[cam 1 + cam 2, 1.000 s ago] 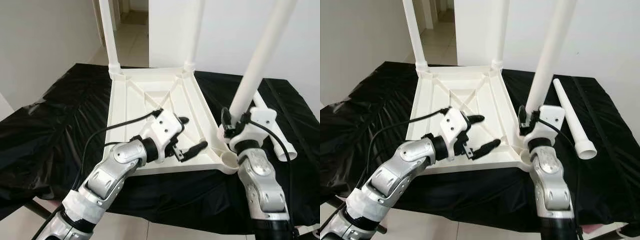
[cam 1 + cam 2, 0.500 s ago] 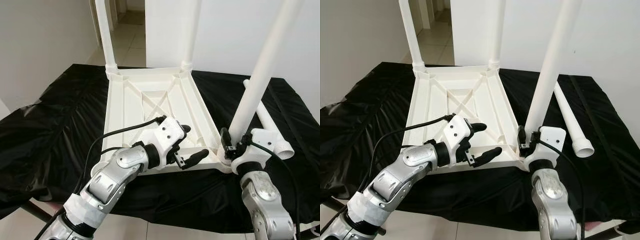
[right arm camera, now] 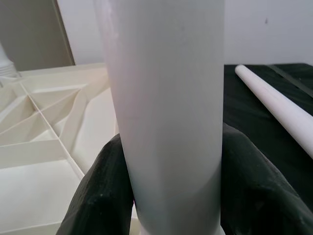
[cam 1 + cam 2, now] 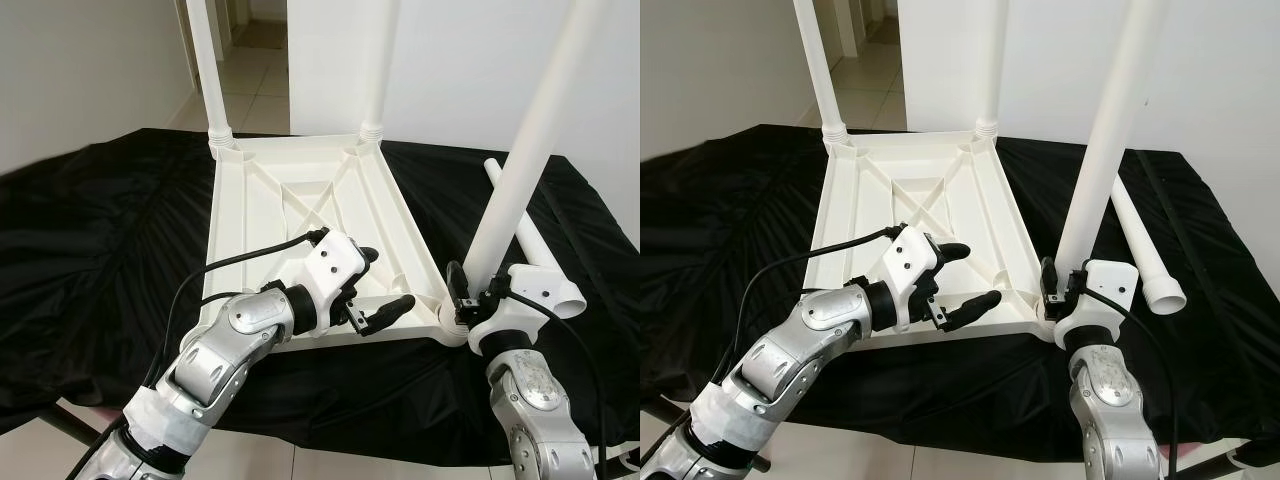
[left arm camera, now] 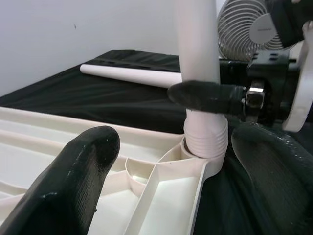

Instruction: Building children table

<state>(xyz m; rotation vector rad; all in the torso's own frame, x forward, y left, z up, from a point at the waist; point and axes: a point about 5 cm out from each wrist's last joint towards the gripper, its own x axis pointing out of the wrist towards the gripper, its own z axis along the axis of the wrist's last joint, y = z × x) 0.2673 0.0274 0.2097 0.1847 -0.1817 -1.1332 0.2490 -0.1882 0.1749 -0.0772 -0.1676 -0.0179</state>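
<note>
Now the right gripper point(image 4: 1058, 292) has lowered the near-right leg point(image 4: 520, 170) into its corner of the table top, its black fingers point(image 3: 100, 196) clamped around the white tube just above the threaded collar where it enters the corner socket point(image 5: 205, 147). That leg stands a little straighter than before, though it leans slightly to the right. The left gripper point(image 4: 372, 285) has drawn back toward the near edge of the upturned table top point(image 4: 300, 215); it hovers with its fingers spread wide, holding nothing, one fingertip point(image 5: 93, 147) over the ribbed underside near that same corner. The table top lies upside down on the worktop point(image 4: 90, 250), which is draped in black sheeting, with two more legs point(image 4: 205, 65) already standing in its far corners. A fourth, loose leg point(image 4: 1140, 245) lies on the sheeting to the right, well apart from the table top, where it lay earlier. A small fan point(image 5: 244, 24) shows behind the right gripper in the left wrist view.
</note>
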